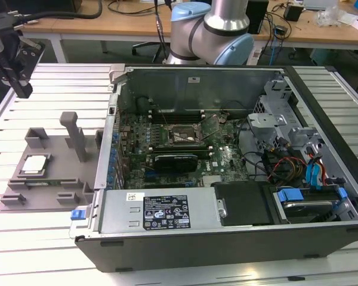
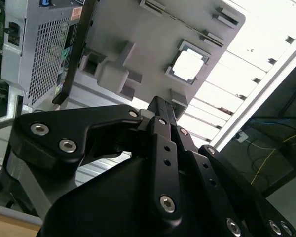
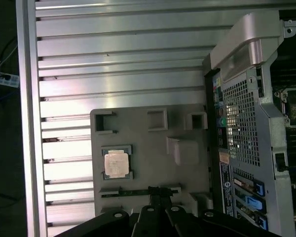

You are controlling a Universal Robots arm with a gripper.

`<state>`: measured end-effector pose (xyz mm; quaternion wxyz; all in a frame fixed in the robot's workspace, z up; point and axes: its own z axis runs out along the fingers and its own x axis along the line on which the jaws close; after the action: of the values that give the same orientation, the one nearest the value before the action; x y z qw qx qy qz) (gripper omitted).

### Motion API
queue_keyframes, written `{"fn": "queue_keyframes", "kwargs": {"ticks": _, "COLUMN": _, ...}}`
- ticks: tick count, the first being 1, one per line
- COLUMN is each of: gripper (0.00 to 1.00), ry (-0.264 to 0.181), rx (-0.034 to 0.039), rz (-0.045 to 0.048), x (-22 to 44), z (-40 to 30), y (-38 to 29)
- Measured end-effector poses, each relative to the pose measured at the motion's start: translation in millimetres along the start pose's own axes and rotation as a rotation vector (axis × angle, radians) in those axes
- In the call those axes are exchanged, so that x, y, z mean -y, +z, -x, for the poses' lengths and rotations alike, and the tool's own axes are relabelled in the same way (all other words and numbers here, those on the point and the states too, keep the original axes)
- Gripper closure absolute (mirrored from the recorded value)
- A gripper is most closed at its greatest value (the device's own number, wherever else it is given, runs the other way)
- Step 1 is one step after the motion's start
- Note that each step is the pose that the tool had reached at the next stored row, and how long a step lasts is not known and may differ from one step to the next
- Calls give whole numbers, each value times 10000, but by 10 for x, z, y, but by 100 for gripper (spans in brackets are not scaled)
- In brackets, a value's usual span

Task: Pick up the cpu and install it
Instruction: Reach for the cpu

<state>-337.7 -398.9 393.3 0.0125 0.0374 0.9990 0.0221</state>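
The cpu (image 1: 34, 165) rests in its grey tray (image 1: 55, 186).
The tool (image 2: 161, 102) hangs clear of it, pressed together, holding nothing.

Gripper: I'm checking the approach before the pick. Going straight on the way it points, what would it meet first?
Probably the tray, near the edge closest to the gripper, rather than the cpu, which sits to one side of that line. Depth is unclear, so this is a judgement.
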Motion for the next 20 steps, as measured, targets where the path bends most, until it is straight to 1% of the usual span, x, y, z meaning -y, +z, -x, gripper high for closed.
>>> {"fn": "queue_keyframes", "kwargs": {"ticks": 7, "gripper": 89, "ry": 0, "rx": 1, "rz": 0, "x": 9, "z": -116, "y": -3}}
{"fn": "queue_keyframes", "kwargs": {"ticks": 8, "gripper": 89, "ry": 1, "rx": 0, "rz": 0, "x": 11, "z": -142, "y": -4}}
{"fn": "queue_keyframes", "kwargs": {"ticks": 12, "gripper": 89, "ry": 1, "rx": 0, "rz": -1, "x": 15, "z": -198, "y": -5}}
{"fn": "queue_keyframes", "kwargs": {"ticks": 20, "gripper": 89, "ry": 0, "rx": 0, "rz": 0, "x": 25, "z": -332, "y": -9}}
